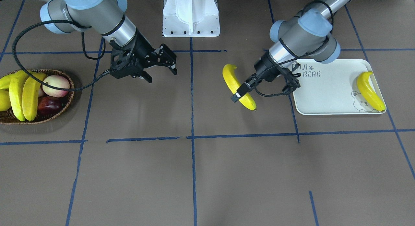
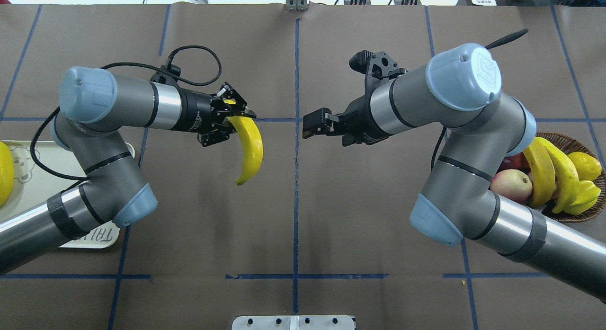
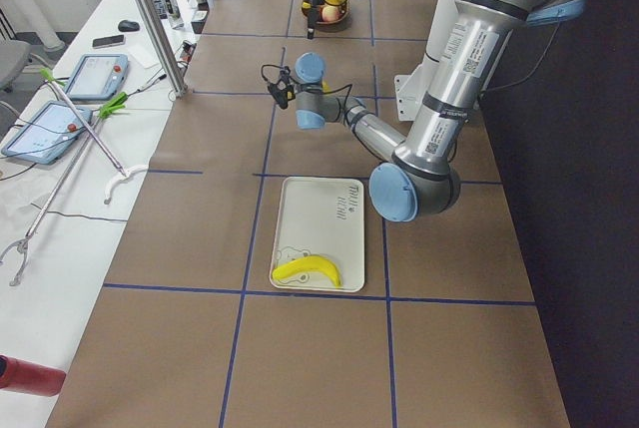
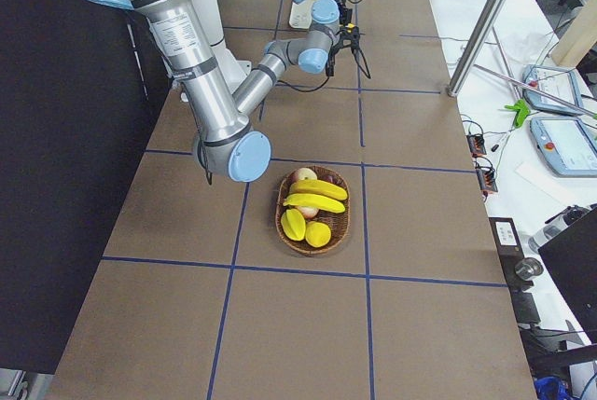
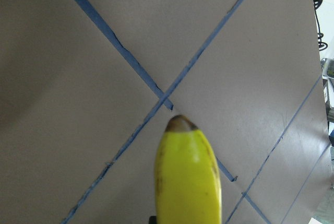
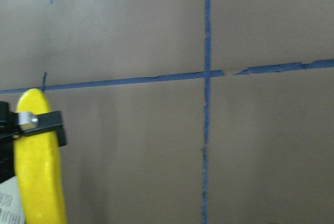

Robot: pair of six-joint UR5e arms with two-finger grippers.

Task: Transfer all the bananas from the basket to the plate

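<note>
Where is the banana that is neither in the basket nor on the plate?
In the overhead view the banana hangs from the left gripper, just left of the central tape line, opposite the right gripper.

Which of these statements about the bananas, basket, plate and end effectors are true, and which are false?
1. The left end effector holds a banana. True.
2. The plate is empty. False: a second banana lies on it.
3. The right end effector grips a banana. False: it is open and empty.
4. The basket contains bananas. True.
5. A round pinkish fruit lies in the basket. True.
</note>
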